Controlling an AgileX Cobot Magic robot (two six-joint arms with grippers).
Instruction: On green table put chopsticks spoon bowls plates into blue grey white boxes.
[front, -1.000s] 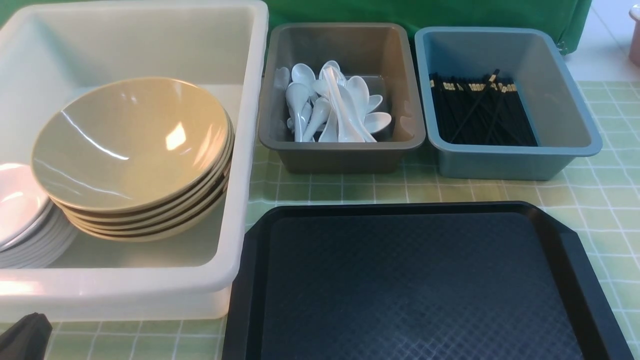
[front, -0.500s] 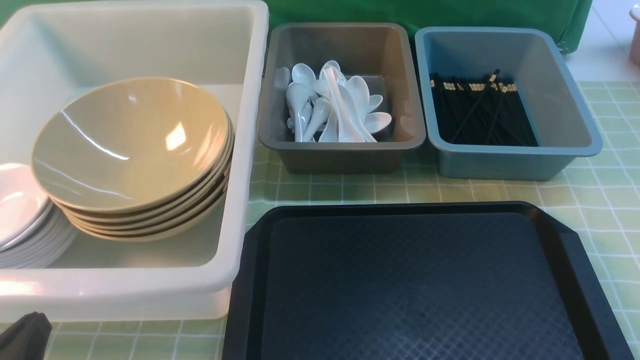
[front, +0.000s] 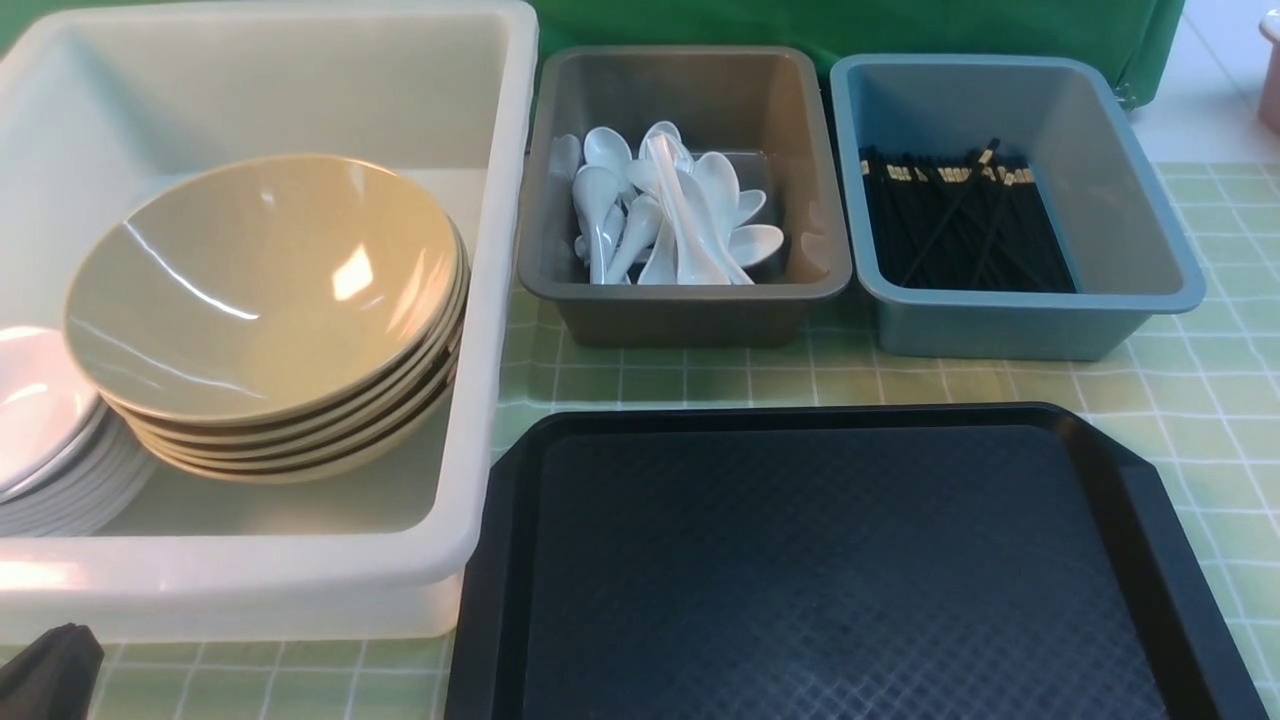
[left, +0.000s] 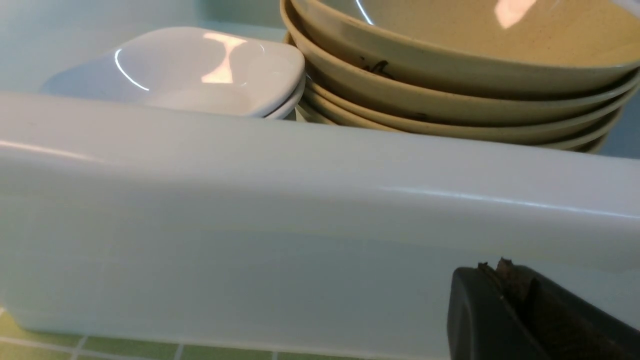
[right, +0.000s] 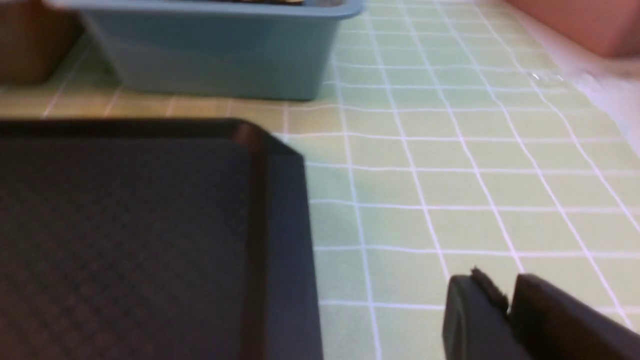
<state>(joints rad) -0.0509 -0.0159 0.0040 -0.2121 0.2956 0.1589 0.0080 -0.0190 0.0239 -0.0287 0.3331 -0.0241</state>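
Blurred overall. Black tray (right: 130, 235) filling the near side, textured diamond-pattern floor, raised rim, one clipped corner toward the blue box (right: 215, 50). Blue box resting on green checked tablecloth (right: 450, 165), apart from tray with a strip of cloth between. Dark tips of chopsticks (right: 270, 1) barely peeking over its rim, hard to make out. Brown-grey box (right: 30, 45) edge just beside the blue one, cut off by frame. Pinkish object (right: 585, 25) at far corner, unclear what. Right gripper (right: 506, 295) low over bare cloth beside tray, fingers nearly together, narrow gap, nothing between them.
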